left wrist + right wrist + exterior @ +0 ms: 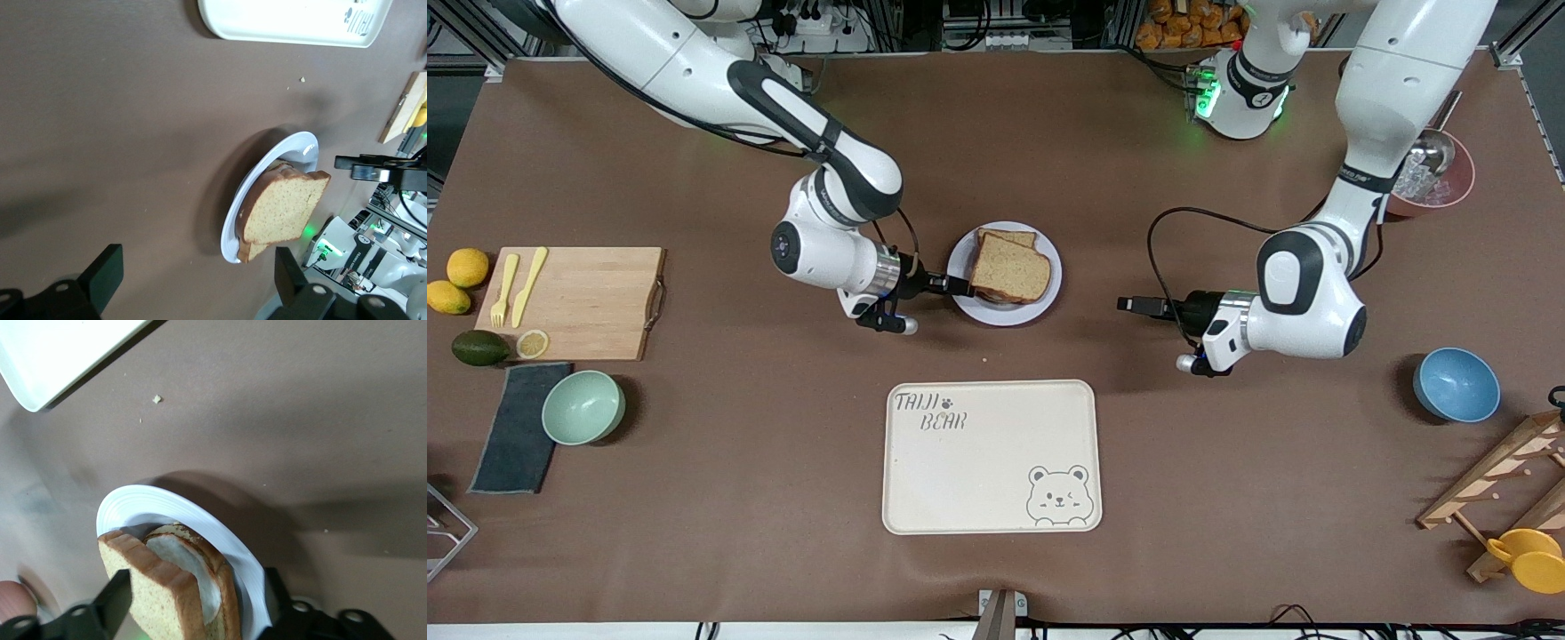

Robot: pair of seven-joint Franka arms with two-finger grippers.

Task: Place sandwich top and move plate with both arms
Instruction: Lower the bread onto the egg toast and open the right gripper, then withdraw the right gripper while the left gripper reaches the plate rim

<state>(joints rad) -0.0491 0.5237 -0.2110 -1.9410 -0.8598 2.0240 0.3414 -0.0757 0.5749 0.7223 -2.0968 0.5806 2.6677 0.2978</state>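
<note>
Front view: sandwich top [1010,268] on plate [1049,289]; right gripper [958,284] spread astride it; left gripper [1136,305] wide, empty.

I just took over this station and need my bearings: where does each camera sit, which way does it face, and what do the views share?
Front view: high across the table, facing both arm bases; shows both arms, the right tool at the plate, the left tool waiting open beside it.
Left wrist view: on the left arm, looking over the sandwich top; own fingers show.
Right wrist view: right at the plate's rim; own fingers show, apart.
Shared: plate, sandwich, bear tray.
</note>
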